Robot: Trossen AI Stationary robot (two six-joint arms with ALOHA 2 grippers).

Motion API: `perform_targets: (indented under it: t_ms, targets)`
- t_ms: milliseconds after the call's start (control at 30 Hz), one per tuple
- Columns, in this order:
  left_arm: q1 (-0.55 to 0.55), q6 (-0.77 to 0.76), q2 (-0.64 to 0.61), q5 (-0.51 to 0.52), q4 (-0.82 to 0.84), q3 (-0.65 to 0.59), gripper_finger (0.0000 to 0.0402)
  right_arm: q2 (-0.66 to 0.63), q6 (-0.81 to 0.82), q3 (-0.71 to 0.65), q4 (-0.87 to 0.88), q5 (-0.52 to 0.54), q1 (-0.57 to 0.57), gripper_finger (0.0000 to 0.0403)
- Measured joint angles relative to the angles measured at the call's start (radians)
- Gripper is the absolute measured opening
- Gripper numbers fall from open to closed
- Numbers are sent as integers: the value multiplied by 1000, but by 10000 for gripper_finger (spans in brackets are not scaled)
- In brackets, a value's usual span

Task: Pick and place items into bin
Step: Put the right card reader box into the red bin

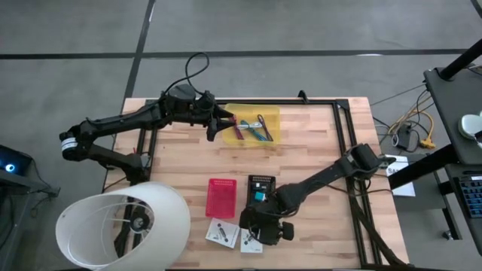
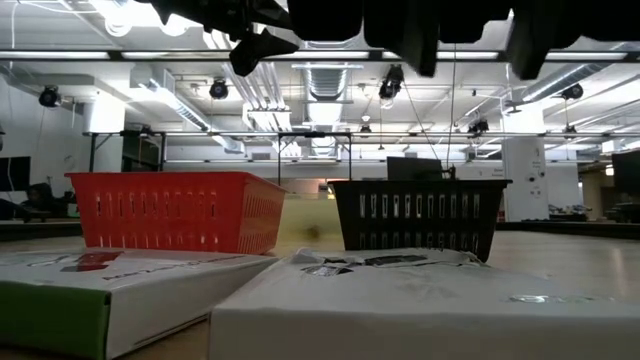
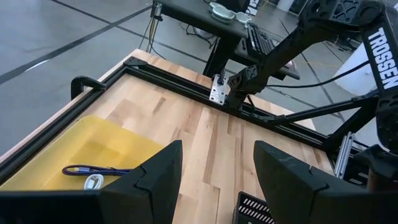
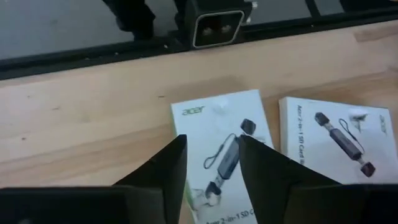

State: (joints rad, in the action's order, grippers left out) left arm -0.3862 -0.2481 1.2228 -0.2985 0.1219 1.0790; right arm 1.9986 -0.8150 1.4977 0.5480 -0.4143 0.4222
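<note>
The yellow bin [image 1: 273, 114] sits at the far middle of the table and holds purple, magenta and teal cables. My left gripper [image 1: 224, 124] hovers open at the bin's left side. In the left wrist view, the left gripper [image 3: 217, 144] looks past the bin [image 3: 106, 146], where a purple piece [image 3: 93, 169] lies. Two white printed boxes [image 1: 222, 232] [image 1: 251, 241] lie flat near the table's near edge. My right gripper [image 4: 211, 140] is open above the right box, and the second box lies beside it.
A red basket [image 1: 221, 197] and a black basket [image 1: 262, 187] stand side by side mid-table, just beyond the boxes. A large white shade-like object [image 1: 124, 226] covers the near left corner. A black frame [image 1: 343, 128] runs along the table's far and right sides.
</note>
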Motion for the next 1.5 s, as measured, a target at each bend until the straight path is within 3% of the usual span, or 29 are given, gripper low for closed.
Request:
perform_targets:
  t_ms: [300, 800, 1167, 1500]
  targets:
    - [0, -3, 0, 0, -1, 0, 183, 40, -125, -10, -15, 47, 16, 192]
    - [0, -7, 1, 0, -1, 0, 183, 112, -128, -2, -79, 49, 16, 242]
    - [0, -7, 1, 0, -1, 0, 183, 113, -166, 4, -82, 77, 7, 317]
    - [0, -7, 1, 0, -2, 0, 183, 136, -188, -3, -81, 76, -6, 329]
